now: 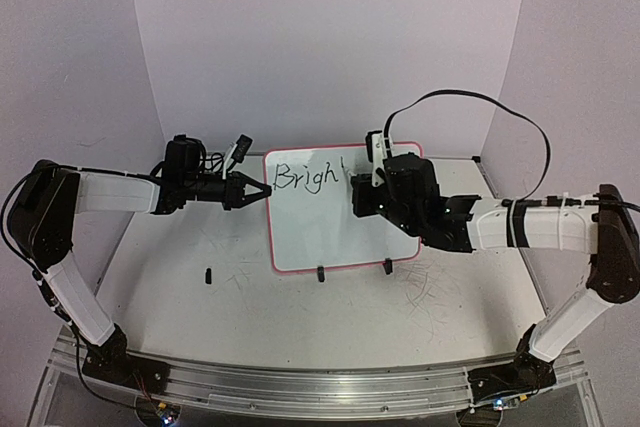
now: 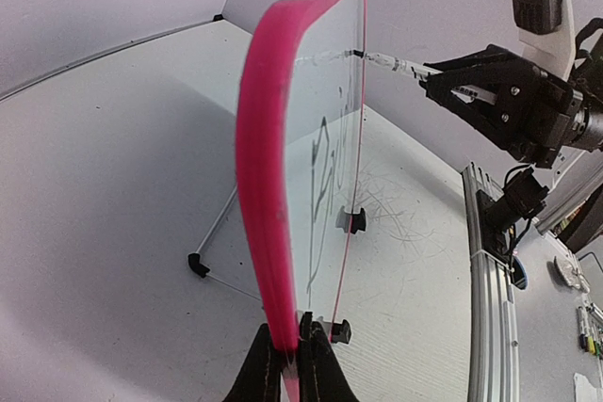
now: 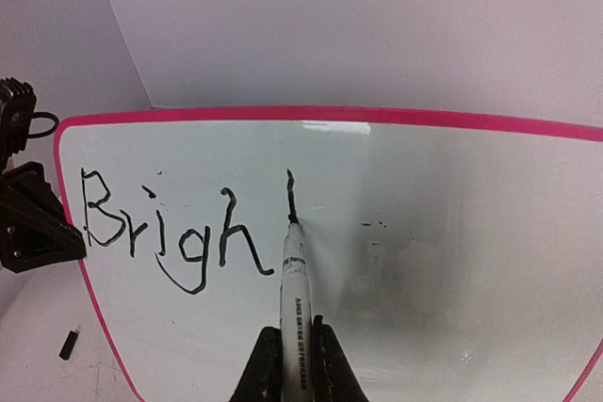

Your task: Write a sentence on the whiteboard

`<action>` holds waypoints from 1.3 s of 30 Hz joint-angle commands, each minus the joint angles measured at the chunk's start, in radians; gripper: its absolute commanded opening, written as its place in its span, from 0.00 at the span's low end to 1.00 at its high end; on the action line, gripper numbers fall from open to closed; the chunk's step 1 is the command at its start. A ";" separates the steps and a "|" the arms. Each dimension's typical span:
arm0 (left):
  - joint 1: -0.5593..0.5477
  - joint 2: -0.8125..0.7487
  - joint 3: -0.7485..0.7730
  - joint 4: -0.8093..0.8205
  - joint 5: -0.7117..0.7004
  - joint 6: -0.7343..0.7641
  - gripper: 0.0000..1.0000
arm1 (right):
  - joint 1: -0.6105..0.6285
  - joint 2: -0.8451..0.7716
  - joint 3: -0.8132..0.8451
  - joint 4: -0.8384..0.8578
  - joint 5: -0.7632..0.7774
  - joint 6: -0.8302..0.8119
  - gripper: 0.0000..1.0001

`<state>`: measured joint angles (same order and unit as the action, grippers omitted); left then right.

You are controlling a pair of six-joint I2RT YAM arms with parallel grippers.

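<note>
From the top camera, the whiteboard (image 1: 335, 232) stands on its clip feet (image 1: 321, 273) about the middle of the worktop (image 1: 180, 312), its face turned to the near edge. The sentence (image 1: 308, 177) runs along the board's top-left corner and reads "Brigh", with one more upright stroke after it. The left gripper (image 1: 262, 191) reaches in from the left edge with its fingers clamped on the board's left frame. The right gripper (image 1: 362, 197) hangs in front of the board's upper right part, fingers together on a marker that is mostly hidden in this view. Thin dark scribbles (image 1: 430, 292) mark the worktop toward the right edge, and a small black piece (image 1: 208, 275) lies left of the board.

From the left wrist, the whiteboard (image 2: 268, 185) appears edge-on, upright, its pink frame pinched between the closed fingers of the left gripper (image 2: 290, 369). Across the board, the right gripper (image 2: 471, 91) holds the marker (image 2: 391, 65) nearly level, its tip touching the writing face near the top edge. The letters show through only as a few dark strokes.

From the right wrist, the marker (image 3: 294, 280) sticks up from the right gripper (image 3: 292, 364), squeezed between the two fingers, with its tip at the foot of the last upright stroke. The sentence (image 3: 179, 233) sits on the left half of the whiteboard (image 3: 452, 233); the right half is bare apart from faint specks. The left gripper (image 3: 33, 228) shows at the board's left frame.
</note>
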<state>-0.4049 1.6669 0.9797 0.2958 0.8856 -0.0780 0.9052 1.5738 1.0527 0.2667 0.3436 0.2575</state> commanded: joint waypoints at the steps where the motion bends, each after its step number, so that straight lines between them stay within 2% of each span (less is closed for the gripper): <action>1: 0.004 -0.046 0.009 0.072 -0.017 0.053 0.00 | 0.006 -0.009 -0.021 -0.017 -0.001 0.029 0.00; 22: 0.005 -0.051 0.005 0.072 -0.020 0.055 0.00 | 0.011 -0.073 -0.053 -0.057 0.058 0.044 0.00; 26: 0.004 -0.051 0.007 0.072 -0.020 0.055 0.00 | 0.011 -0.098 -0.061 0.009 -0.022 0.006 0.00; 32: 0.004 -0.052 0.005 0.072 -0.020 0.055 0.00 | 0.010 -0.041 -0.013 0.044 -0.062 -0.009 0.00; 39: 0.005 -0.051 0.006 0.072 -0.018 0.055 0.00 | 0.010 0.000 0.028 0.047 -0.035 -0.012 0.00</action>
<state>-0.4053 1.6638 0.9791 0.2962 0.8864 -0.0746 0.9165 1.5579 1.0302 0.2741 0.2975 0.2591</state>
